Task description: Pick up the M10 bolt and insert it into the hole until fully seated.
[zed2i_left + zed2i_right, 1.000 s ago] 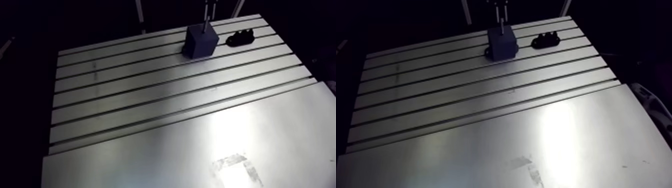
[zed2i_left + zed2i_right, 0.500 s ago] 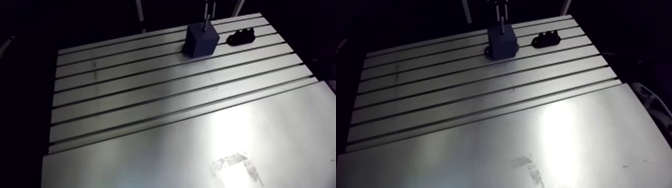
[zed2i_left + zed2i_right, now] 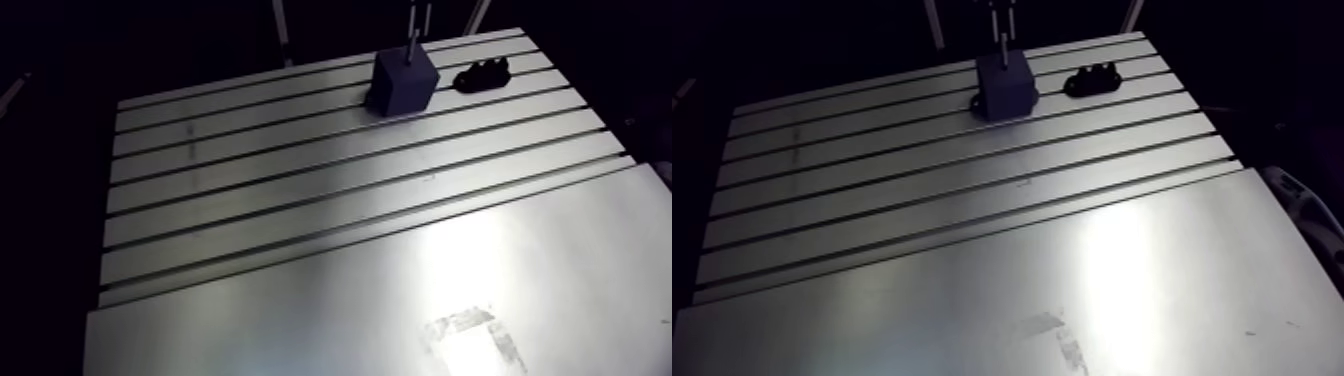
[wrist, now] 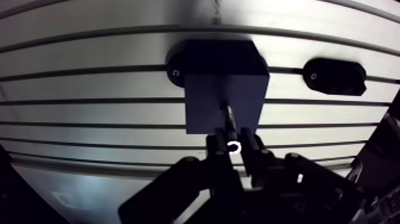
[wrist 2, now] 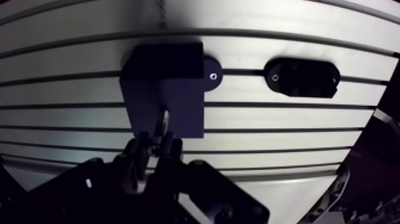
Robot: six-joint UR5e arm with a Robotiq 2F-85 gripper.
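Note:
A dark blue block (image 3: 404,82) stands bolted to the slotted aluminium table (image 3: 300,190) at its far side. The M10 bolt (image 4: 227,116) stands upright, its shank going down into the hole in the block's top face. In the wrist view my gripper (image 4: 234,148) is shut on the bolt's head, with one finger pressed on each side. Right above the block in the arm view, the bolt (image 3: 408,52) shows as a thin grey pin under the gripper (image 3: 419,15). How deep the shank sits is hidden.
A black low fixture (image 3: 483,73) lies on the table just beside the block, on its right in the arm view. A smooth metal plate (image 3: 420,300) covers the near part of the table.

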